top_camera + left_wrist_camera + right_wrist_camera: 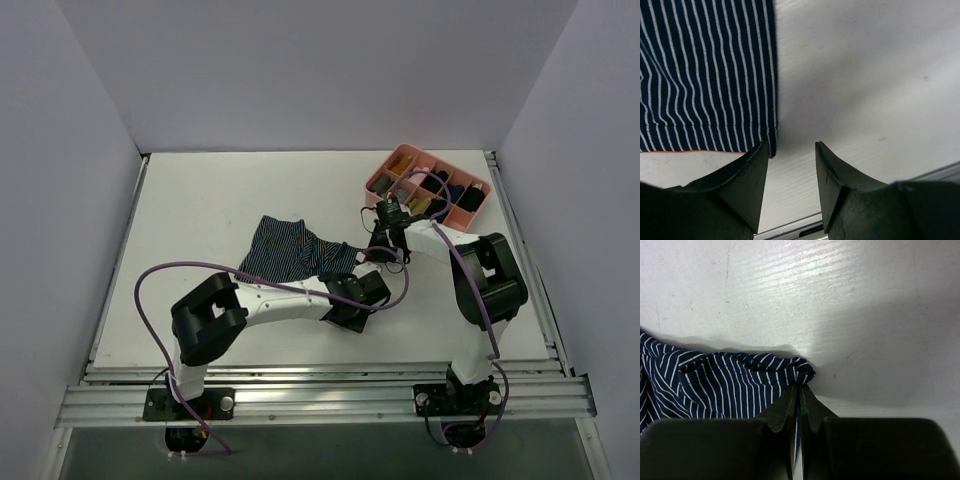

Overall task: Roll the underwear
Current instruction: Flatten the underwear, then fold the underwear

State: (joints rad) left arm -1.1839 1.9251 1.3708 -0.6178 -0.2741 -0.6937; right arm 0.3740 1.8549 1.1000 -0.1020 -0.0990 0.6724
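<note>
The striped navy underwear (290,250) lies spread and partly rumpled near the middle of the white table (200,200), where two arms meet over its right side. The right arm (487,280) reaches in from the right, its right jaws clenched on a small pucker of cloth at the garment's right edge. The right wrist view shows the underwear (715,385) bunched up into the closed tips, with bare table (840,300) beyond.

The left arm (270,300) stretches across the near side of the table, its wrist low over the near right corner of the cloth. The left jaws stand released, with nothing between them. In the left wrist view the underwear (705,75) lies flat to the left, a thin orange-red edge running along its lower border. One tip sits at the corner of that edge and the other hangs over bare table (865,75). Whether the first tip touches the cloth cannot be told.

At the far right corner of the table, well apart from the garment, sits a pink divided tray (373,183) with dark bundles (447,190) in its compartments.
</note>
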